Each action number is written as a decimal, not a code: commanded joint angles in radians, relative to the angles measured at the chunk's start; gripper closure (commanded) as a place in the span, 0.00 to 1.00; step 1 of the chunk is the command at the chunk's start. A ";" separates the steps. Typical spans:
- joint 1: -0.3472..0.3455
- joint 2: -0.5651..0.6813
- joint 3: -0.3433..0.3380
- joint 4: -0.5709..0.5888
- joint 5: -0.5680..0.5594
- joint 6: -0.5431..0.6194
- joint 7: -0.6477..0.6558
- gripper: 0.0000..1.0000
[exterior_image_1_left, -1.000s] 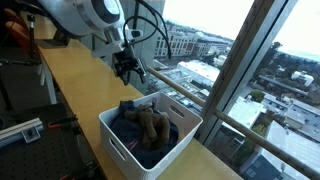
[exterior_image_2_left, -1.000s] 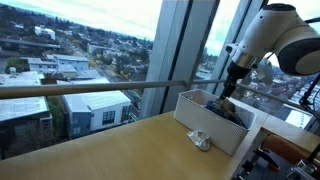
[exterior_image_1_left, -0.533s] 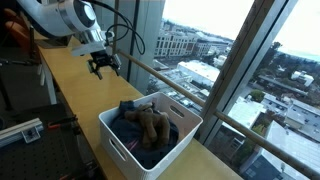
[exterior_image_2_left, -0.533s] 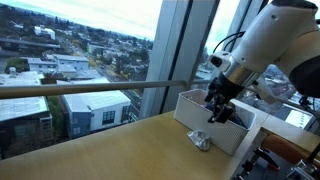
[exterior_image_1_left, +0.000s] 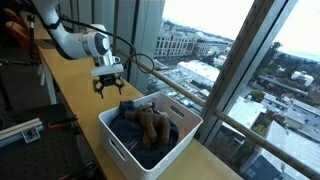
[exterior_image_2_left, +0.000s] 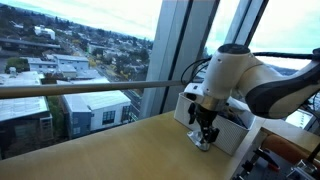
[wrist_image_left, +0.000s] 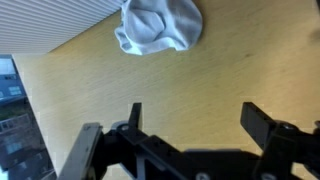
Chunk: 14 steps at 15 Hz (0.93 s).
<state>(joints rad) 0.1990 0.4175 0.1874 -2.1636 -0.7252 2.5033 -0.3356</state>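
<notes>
My gripper (exterior_image_1_left: 107, 88) is open and empty, hanging low over the wooden counter (exterior_image_1_left: 70, 95) just beside the white bin (exterior_image_1_left: 130, 140). In the wrist view its two black fingers (wrist_image_left: 195, 125) are spread wide over bare wood. A crumpled white cloth (wrist_image_left: 157, 26) lies on the counter ahead of the fingers, apart from them. In an exterior view the cloth (exterior_image_2_left: 201, 141) lies at the foot of the bin (exterior_image_2_left: 233, 135), right under the gripper (exterior_image_2_left: 205, 130). The bin holds dark blue and brown cloth items (exterior_image_1_left: 148, 125).
The counter (exterior_image_2_left: 120, 150) runs along a tall window with a metal rail (exterior_image_1_left: 190, 95) and frame posts. Black equipment (exterior_image_1_left: 20, 130) stands on the floor side of the counter.
The gripper has moved from above the bin down and to the counter beside it, now low over the white cloth. It has stayed open and empty.
</notes>
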 joint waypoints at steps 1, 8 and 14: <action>-0.022 0.114 -0.016 0.118 0.011 -0.139 -0.196 0.00; -0.044 0.224 -0.075 0.173 -0.074 -0.240 -0.281 0.00; -0.059 0.277 -0.081 0.140 -0.111 -0.185 -0.246 0.00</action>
<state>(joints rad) 0.1477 0.6766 0.1060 -2.0172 -0.8032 2.2959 -0.5962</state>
